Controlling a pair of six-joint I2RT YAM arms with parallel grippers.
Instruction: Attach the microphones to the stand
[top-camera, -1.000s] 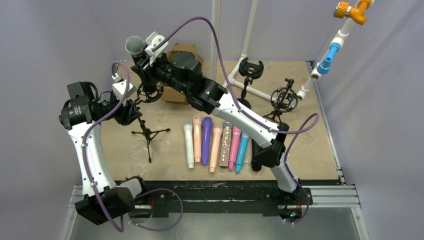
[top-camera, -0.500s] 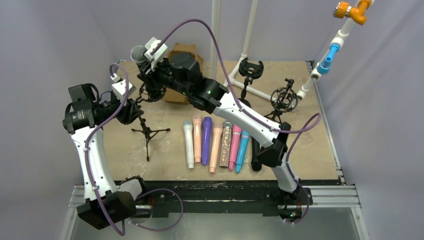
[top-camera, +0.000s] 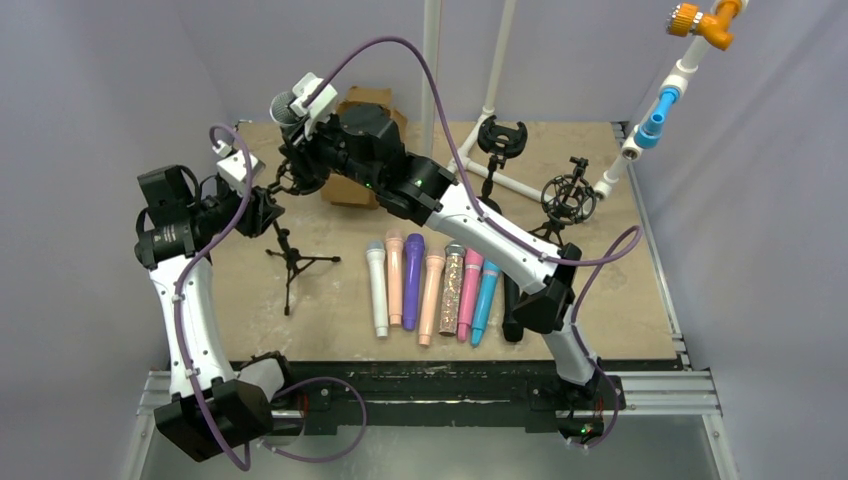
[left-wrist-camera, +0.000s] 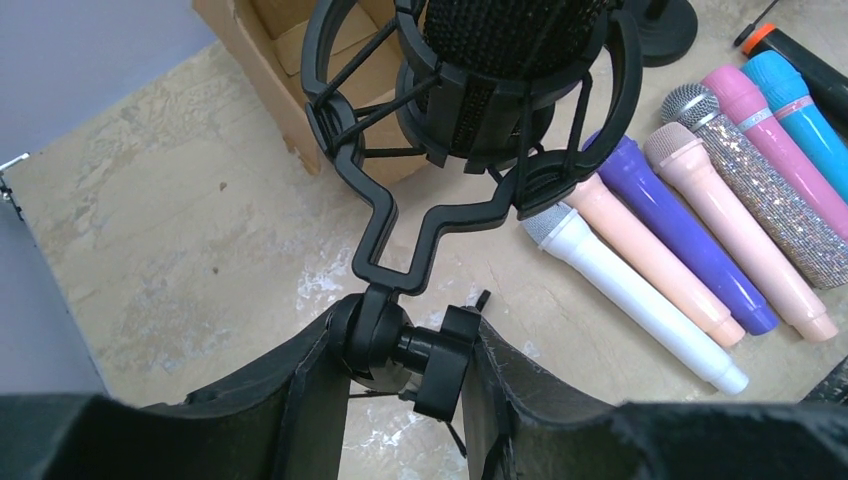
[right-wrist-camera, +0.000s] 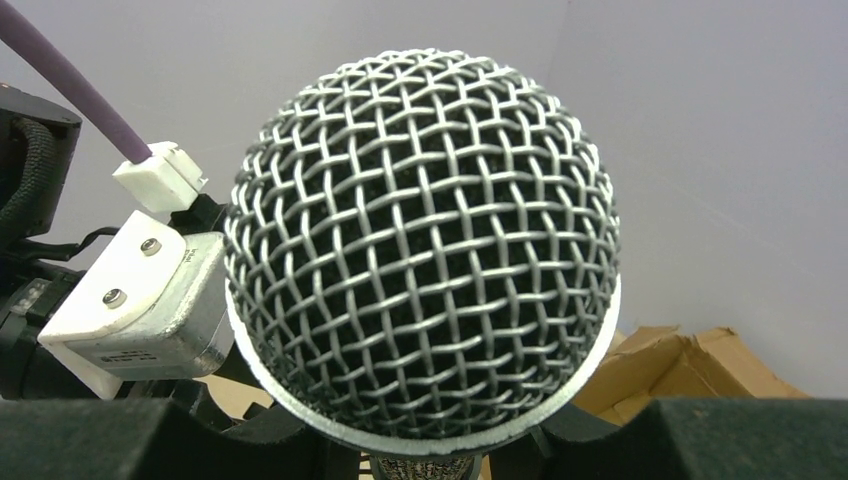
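Progress looks early: one microphone of several is going in. Left arm's fingers (left-wrist-camera: 290, 410) are closed around the swivel joint of the black tripod stand (top-camera: 290, 262), steadying it. Just to the right, the right arm's fingers (right-wrist-camera: 100, 445) grip a black microphone with a silver mesh head (right-wrist-camera: 420, 250), upright, its body inside the stand's black ring-shaped cradle (left-wrist-camera: 385, 215). Whether it is fully seated I cannot tell. Seven coloured stick microphones (top-camera: 430, 285) lie in a row on the tan surface (top-camera: 620, 300), not yet mounted. At the back right, a second black stand (top-camera: 500, 140) and a third black stand (top-camera: 568, 195) hold nothing.
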